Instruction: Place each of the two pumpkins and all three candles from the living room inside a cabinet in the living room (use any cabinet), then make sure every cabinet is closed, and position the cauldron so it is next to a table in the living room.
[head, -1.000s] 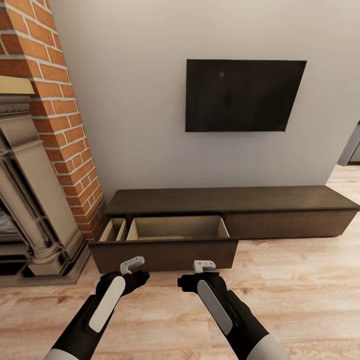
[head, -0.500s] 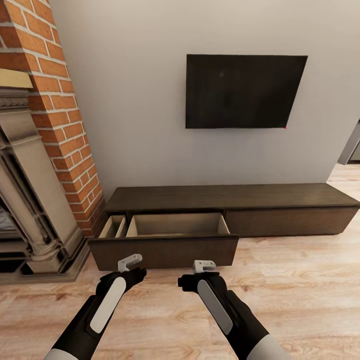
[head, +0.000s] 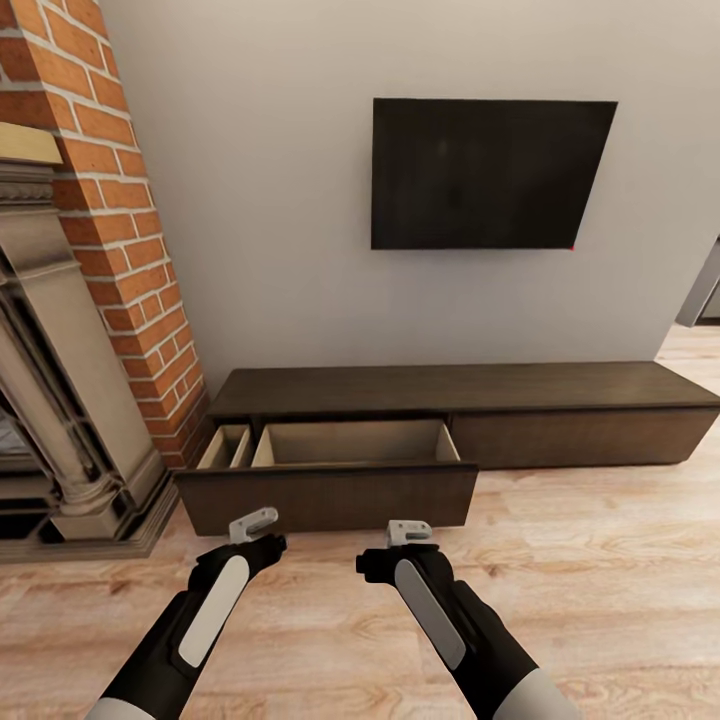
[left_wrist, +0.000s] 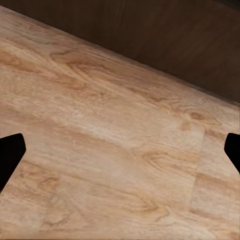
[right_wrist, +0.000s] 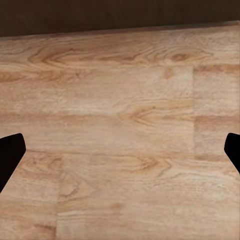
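Cabinet (head: 560, 385): long, low and dark brown, set against the grey wall beneath the television, its left end beside the brick fireplace.
Left drawer (head: 325, 495): pulled out over the floor, pale beige inside, split by a divider into a narrow compartment at the left and a wide one; what can be seen of the inside looks bare, and the front panel hides the lowest part.
Right drawer (head: 580, 438): flush with the cabinet front.
Left gripper (left_wrist: 120, 150): held low over the wood floor just in front of the open drawer's front panel; fingers spread wide, nothing between them.
Right gripper (right_wrist: 120, 147): beside the left one, also over the floor near the drawer front; fingers wide apart, holding nothing.
Television (head: 490, 173): dark screen on the wall above the cabinet.
Fireplace (head: 95, 250): red brick column with a carved stone surround.
Floor (head: 600, 560): light wood planks.
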